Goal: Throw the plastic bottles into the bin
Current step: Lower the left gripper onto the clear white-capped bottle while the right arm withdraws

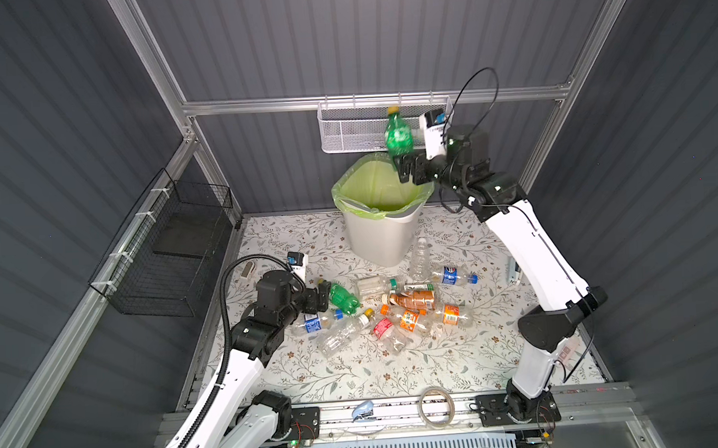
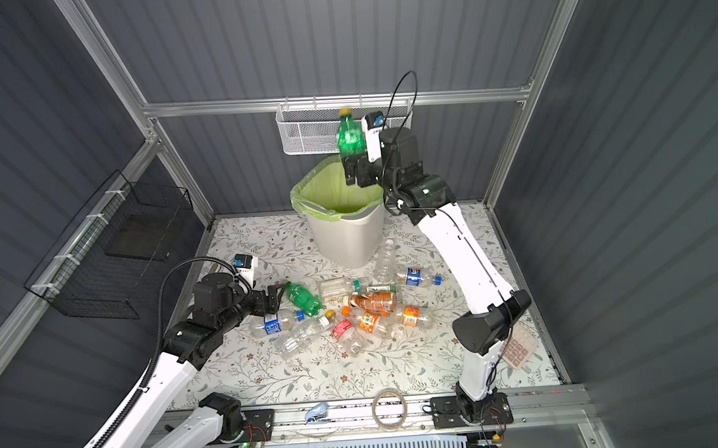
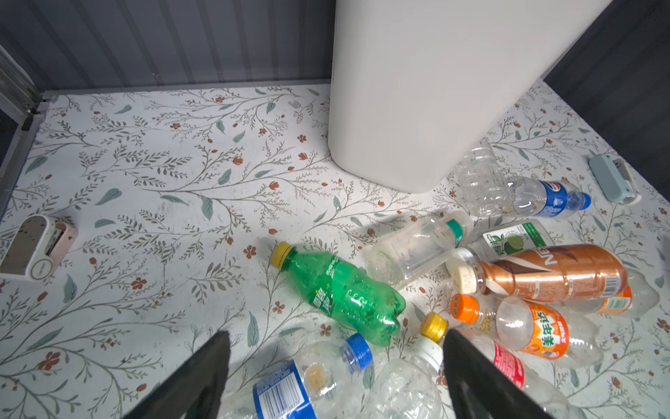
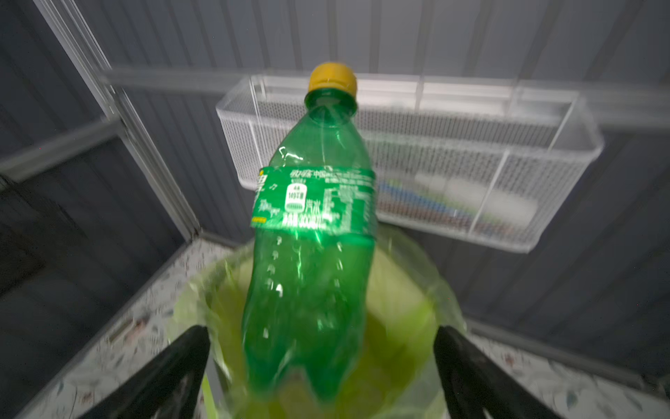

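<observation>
Right gripper point(image 4: 321, 328) spread wide, green bottle point(image 4: 311, 254) upright and loose between its jaws, over bin point(image 1: 380, 236). Left gripper point(image 3: 336, 333) spread, empty, above bottle pile point(image 3: 544, 275).

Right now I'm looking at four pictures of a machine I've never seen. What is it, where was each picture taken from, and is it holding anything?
It is two white-and-black robot arms, each ending in a two-fingered claw. Two pictures look down from two overhead cameras; two come from cameras on the arms' wrists. On the flowered tabletop lie small plastic drink bottles beside a white tapered plastic bin with a light green bag liner. The right claw is over the bin, open around an upright green plastic bottle with a yellow cap, not squeezing it. The left claw is open and empty above the lying bottles.
</observation>
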Controlling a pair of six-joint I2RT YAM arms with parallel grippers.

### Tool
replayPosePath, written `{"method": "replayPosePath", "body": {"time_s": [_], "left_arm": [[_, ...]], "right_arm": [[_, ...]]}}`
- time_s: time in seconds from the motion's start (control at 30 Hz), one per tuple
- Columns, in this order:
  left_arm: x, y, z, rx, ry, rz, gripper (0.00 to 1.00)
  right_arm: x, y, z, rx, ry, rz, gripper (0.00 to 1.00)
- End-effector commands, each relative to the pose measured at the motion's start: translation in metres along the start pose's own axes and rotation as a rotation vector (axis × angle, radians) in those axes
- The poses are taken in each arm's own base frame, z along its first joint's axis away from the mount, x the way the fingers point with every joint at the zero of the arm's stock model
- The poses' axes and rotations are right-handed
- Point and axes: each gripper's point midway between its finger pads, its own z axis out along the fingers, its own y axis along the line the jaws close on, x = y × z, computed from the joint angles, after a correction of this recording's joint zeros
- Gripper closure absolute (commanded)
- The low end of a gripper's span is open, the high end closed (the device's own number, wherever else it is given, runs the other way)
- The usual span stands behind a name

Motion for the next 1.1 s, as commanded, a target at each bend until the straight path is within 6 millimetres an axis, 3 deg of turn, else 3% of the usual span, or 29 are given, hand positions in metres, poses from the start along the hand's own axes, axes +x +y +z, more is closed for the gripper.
{"method": "replayPosePath", "body": {"time_s": [0.0,0.27,0.47,0.63,0.8,1.07], "left_arm": [[0.015,0.002,-0.003,-0.017,0.068,0.083,0.07],[0.034,-0.015,0.011,0.037,0.178,0.287,0.09],[0.065,-0.043,0.017,0.096,0.294,0.525,0.08],[0.087,-0.057,0.02,0.17,0.367,0.594,0.07],[0.098,-0.063,0.025,0.203,0.403,0.615,0.07],[0.12,-0.072,0.032,0.275,0.492,0.659,0.12]], "right_arm": [[-0.008,-0.01,-0.044,-0.003,-0.054,0.074,0.01],[0.029,-0.058,-0.087,0.068,-0.084,0.196,0.01],[0.09,-0.082,-0.106,0.11,-0.003,0.251,0.01],[0.139,-0.093,-0.114,0.126,0.069,0.308,0.01],[0.16,-0.096,-0.125,0.119,0.063,0.359,0.01],[0.189,-0.101,-0.125,0.118,0.1,0.404,0.01]]}}
